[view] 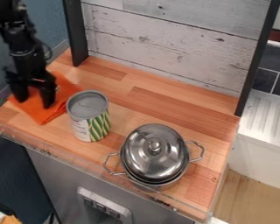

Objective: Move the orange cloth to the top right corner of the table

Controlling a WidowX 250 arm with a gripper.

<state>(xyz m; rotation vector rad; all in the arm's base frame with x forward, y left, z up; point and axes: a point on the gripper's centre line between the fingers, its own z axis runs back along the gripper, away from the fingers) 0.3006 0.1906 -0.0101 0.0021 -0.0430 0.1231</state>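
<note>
At the left end of the wooden table, the black gripper hangs over the orange cloth. Its two fingers are spread apart, pointing down, with orange fabric showing between them. The cloth lies flat, partly hidden under the gripper, and reaches toward the can on its right. Whether the fingertips touch the cloth I cannot tell.
An open-topped can with a green-striped label stands just right of the cloth. A lidded metal pot with two handles is at the front right. A whitewashed plank wall between dark posts borders the back.
</note>
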